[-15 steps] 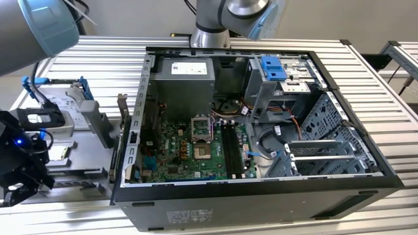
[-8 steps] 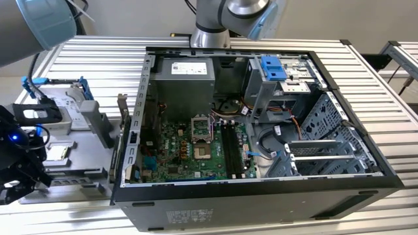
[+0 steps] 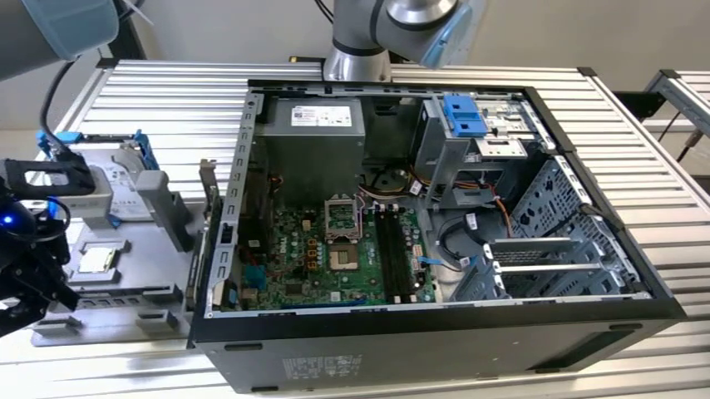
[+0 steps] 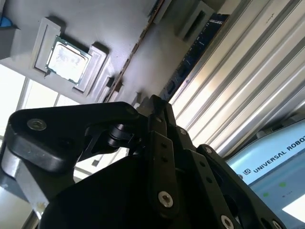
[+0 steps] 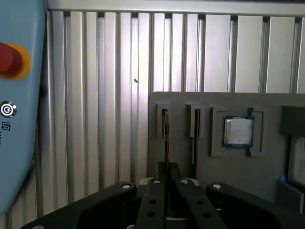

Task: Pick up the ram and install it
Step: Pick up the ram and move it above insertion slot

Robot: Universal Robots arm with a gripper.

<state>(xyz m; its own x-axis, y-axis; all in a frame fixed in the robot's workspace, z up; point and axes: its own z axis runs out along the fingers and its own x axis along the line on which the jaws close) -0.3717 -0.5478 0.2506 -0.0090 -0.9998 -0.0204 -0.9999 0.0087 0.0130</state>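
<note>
The ram (image 5: 166, 140) is held in my gripper, lifted out of its slot in the grey parts tray (image 5: 181, 102), and shows as a thin dark line; in the second wrist view the ram (image 4: 138, 45) is a dark blue strip at the fingertips. My gripper (image 5: 167, 168) sits at the stick's near end, its black fingers drawn together on it. In the exterior view the gripper (image 3: 25, 278) hangs at the left edge of the tray (image 3: 122, 299), well left of the open computer case (image 3: 444, 324). The dark memory slots (image 3: 391, 245) lie on the green board inside.
A second stick (image 5: 195, 148) stands in the neighbouring slot, and a silver processor chip (image 5: 237, 131) lies in its pocket beyond. A hard drive in a blue bracket (image 3: 106, 191) sits on the tray's far part. A light-blue pendant with a red button (image 5: 7, 59) lies on the ribbed table.
</note>
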